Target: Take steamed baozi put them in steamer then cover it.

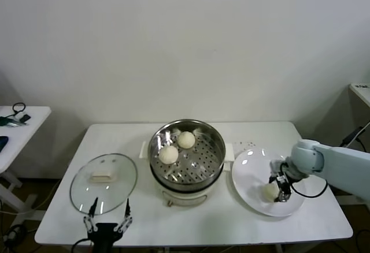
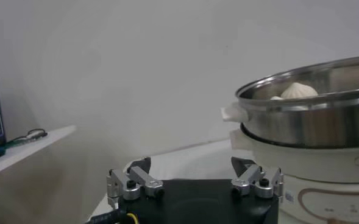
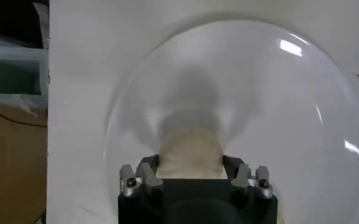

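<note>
The steamer (image 1: 217, 150) stands mid-table on its cream pot base (image 1: 185, 196). Two steamed baozi (image 1: 186, 140) (image 1: 169, 155) lie in it; one also shows over the rim in the left wrist view (image 2: 298, 90). A third baozi (image 1: 270, 191) lies on the white plate (image 1: 251, 169). My right gripper (image 1: 278, 188) is down on the plate, its fingers closing on both sides of that baozi (image 3: 190, 149). The glass cover (image 1: 118, 172) lies flat on the table at the left. My left gripper (image 1: 107, 221) is open and empty at the front edge, near the cover.
A small side table (image 1: 17, 120) with cables stands at the far left, and another table corner (image 1: 361, 91) at the far right. The wall is close behind the table. The steamer wall (image 2: 313, 115) stands off to the right of my left gripper (image 2: 191, 167).
</note>
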Motion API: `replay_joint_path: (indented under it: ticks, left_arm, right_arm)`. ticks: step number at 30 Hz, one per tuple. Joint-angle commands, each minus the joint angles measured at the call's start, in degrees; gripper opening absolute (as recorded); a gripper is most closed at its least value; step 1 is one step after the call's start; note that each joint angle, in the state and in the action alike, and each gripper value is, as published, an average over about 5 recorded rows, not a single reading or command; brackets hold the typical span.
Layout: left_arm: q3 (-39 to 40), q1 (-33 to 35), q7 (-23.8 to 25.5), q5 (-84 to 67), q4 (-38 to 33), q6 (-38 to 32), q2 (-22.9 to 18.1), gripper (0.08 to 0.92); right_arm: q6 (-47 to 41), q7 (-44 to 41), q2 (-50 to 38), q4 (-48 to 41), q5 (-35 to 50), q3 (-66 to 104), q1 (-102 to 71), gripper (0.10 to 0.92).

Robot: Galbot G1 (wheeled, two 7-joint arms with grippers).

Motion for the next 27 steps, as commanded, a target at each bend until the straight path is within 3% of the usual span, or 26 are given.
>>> replay_joint_path:
  ticks: [1,6,11,21,27]
  left_arm:
    - [0.2,0.1,-0.1,0.3,-0.2,-0.1,-0.1,0.823]
    - [0.5,0.2,-0.1,0.7,-0.4,0.0,-0.1,0.823]
    - [0.8,0.2,-0.2,1.2,-0.1,-0.1,-0.1,0.823]
    - [0.9,0.6,-0.5,1.6,-0.5,-0.5,-0.2,0.823]
    - [0.4,0.8,-1.0,1.4,-0.6,-0.7,-0.3,0.823]
  right_arm:
    - [5.4,-4.4,1.1,1.3,0.4,-8.2,16.8,0.683]
    - [19.4,-9.0,7.8,-0.7,1.9,-18.9,38.1,0.687]
    - [31.6,-10.8,16.6,-1.5,4.0,-15.8,48.8,0.695]
    - [39.0,-8.7,27.5,13.3,-0.5,-4.5,44.2,0.701]
    - [44.8,-7.2,33.0,14.5,-8.2,-4.4,35.3,0.696]
